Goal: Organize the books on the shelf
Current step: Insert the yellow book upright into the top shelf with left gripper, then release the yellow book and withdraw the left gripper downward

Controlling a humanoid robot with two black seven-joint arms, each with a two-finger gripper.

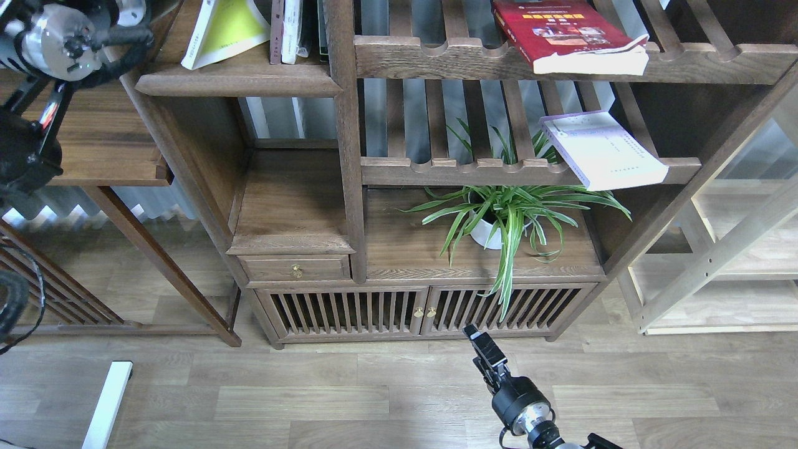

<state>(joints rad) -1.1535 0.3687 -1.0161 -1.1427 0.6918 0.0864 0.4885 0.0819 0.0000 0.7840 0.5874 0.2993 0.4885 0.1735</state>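
Note:
The yellow-green book (227, 28) stands tilted on the solid dark shelf (237, 80) at the upper left, leaning towards thin upright books (290, 31). The dark red book (561, 31) lies flat on the upper slatted shelf and overhangs its front rail. The white-lavender book (601, 149) lies on the lower slatted shelf, also overhanging. My right gripper (481, 343) is low, in front of the cabinet doors, far below the books; it is dark and its fingers cannot be told apart. My left arm (56, 37) is at the top left; its gripper is out of view.
A potted spider plant (499, 218) stands on the cabinet top under the lavender book. A small drawer (296, 268) and slatted doors (424, 312) are below. A pale wood rack (717, 249) stands at the right, a dark side table (106, 137) at the left.

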